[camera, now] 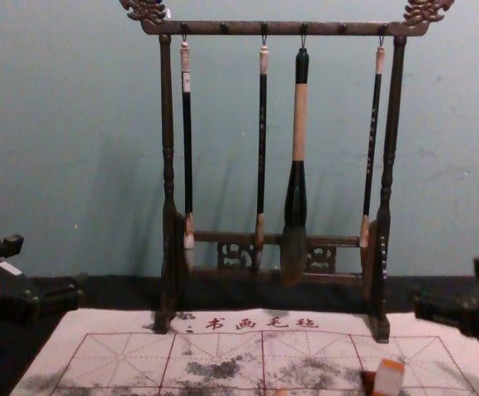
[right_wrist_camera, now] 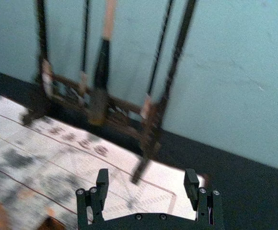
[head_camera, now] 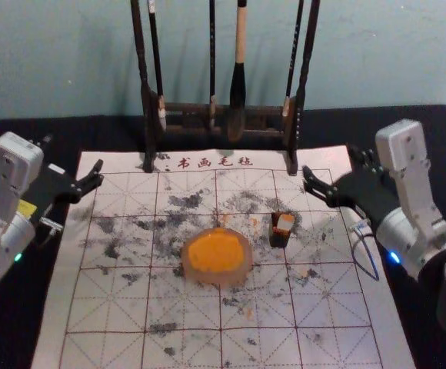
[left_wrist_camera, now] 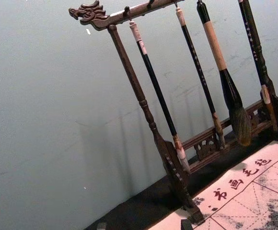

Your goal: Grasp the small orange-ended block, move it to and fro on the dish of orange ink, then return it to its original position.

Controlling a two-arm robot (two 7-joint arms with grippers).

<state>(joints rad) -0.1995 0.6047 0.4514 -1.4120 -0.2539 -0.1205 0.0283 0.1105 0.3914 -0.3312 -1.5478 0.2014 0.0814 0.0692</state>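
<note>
"Where's the small block [head_camera: 285, 223]?"

"On the mat [head_camera: 115, 311], just right of the dish [head_camera: 221, 281] of orange ink. Its orange end faces up, and it touches a dark holder [head_camera: 278, 239]; I can't tell if it sits inside."

"And the right gripper [head_camera: 329, 161]?"

"By the mat's far right corner, apart from the block, its 2 fingers spread with nothing between them."

"The left gripper [head_camera: 71, 154]?"

"Near the far left corner, 2 fingers parted too, holding nothing."

"Behind the dish?"

"A rack [camera: 168, 148] with 4 hanging brushes [camera: 296, 194], at the far edge."
</note>
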